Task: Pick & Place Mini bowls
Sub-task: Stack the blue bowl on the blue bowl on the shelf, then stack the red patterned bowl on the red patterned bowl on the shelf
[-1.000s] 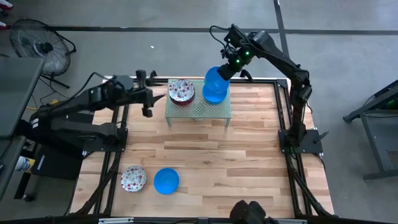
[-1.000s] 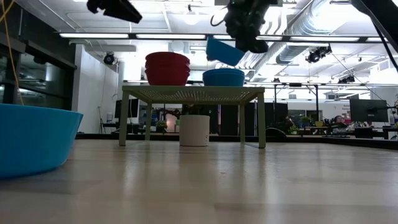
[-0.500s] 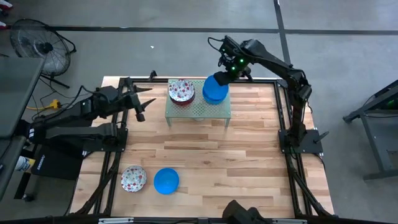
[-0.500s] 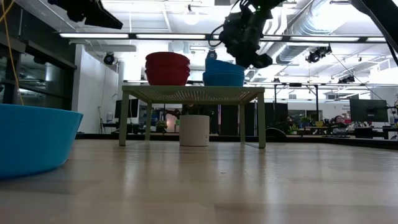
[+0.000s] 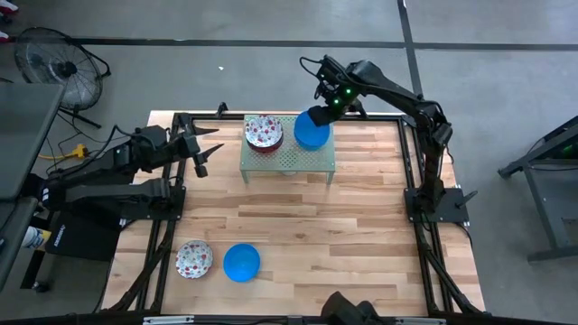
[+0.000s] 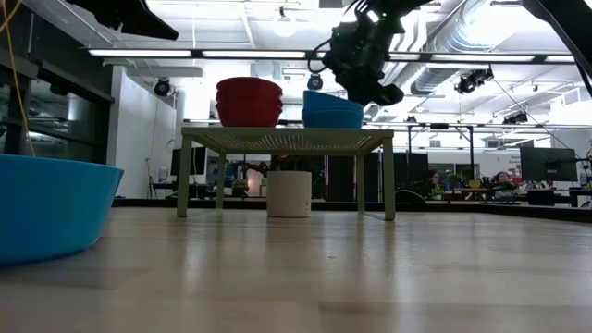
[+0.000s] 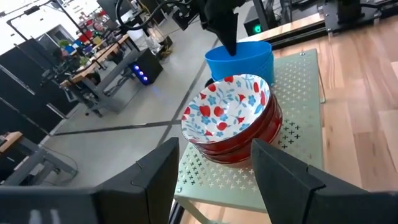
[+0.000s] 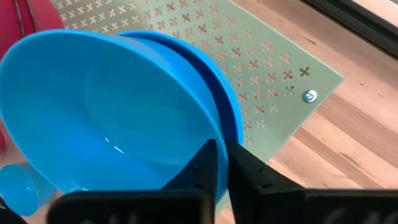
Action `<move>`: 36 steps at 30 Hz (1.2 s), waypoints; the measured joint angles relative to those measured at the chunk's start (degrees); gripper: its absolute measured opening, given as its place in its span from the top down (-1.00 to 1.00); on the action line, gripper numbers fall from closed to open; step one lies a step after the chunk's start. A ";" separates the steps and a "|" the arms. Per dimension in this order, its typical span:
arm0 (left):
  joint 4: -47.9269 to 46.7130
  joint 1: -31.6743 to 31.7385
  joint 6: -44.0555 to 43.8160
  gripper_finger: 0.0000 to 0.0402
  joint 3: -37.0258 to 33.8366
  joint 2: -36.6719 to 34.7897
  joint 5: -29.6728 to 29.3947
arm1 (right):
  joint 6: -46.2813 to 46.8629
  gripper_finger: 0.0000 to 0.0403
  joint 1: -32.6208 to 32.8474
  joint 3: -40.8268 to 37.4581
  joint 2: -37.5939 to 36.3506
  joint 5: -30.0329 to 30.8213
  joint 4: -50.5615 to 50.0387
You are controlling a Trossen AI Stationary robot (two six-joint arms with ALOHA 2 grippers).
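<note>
Bowl-wise, your right gripper (image 5: 318, 112) has brought the blue bowl (image 5: 312, 132) down from mid-air onto the blue stack on the green rack (image 5: 287, 161), fingers still pinching its rim. Your left gripper (image 5: 200, 149) has pulled back, fingers wide and empty.

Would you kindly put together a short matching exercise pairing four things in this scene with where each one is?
Things:
1. stack of solid blue mini bowls
2. stack of floral white mini bowls with red undersides
3. single loose blue bowl
4. left gripper

Places:
A. near table edge, beside a lone floral bowl
B. hovering left of the pale green perforated rack
C. on the rack, under the right gripper
D. on the rack's left part

Pairs: 1-C, 2-D, 3-A, 4-B
</note>
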 joint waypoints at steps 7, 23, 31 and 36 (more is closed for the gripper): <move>-0.98 0.00 -1.41 0.03 0.02 0.01 0.91 | -0.32 0.48 -0.02 3.52 -0.24 0.28 -2.18; -7.81 0.00 -5.50 0.03 0.04 0.01 2.00 | -9.53 0.55 6.73 16.62 -1.87 8.74 -13.91; -18.12 0.00 -11.83 0.03 0.04 0.01 8.91 | -8.91 0.65 14.15 8.97 -11.76 19.54 -12.96; -24.10 0.00 -14.82 0.03 0.04 0.01 15.44 | -5.35 0.67 18.08 -6.34 -22.57 22.36 -3.05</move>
